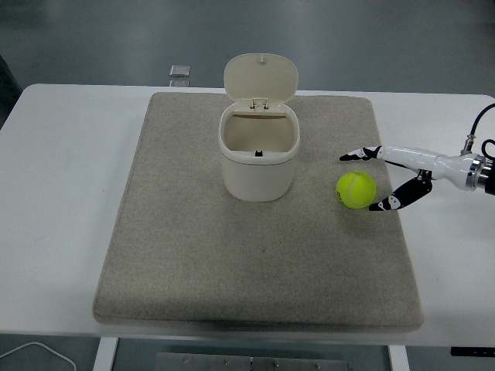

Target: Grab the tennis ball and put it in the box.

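A yellow-green tennis ball lies on the grey mat, right of the box. The box is a cream bin with its hinged lid standing open at the back, and its inside looks empty. My right hand reaches in from the right edge at mat height. Its fingers stretch past the ball's far side while the thumb sits at the near right side. The hand is open around the ball and not closed on it. My left arm is out of view.
The grey mat covers most of the white table. A small grey object lies at the table's far edge behind the mat. A white cable shows at the bottom left.
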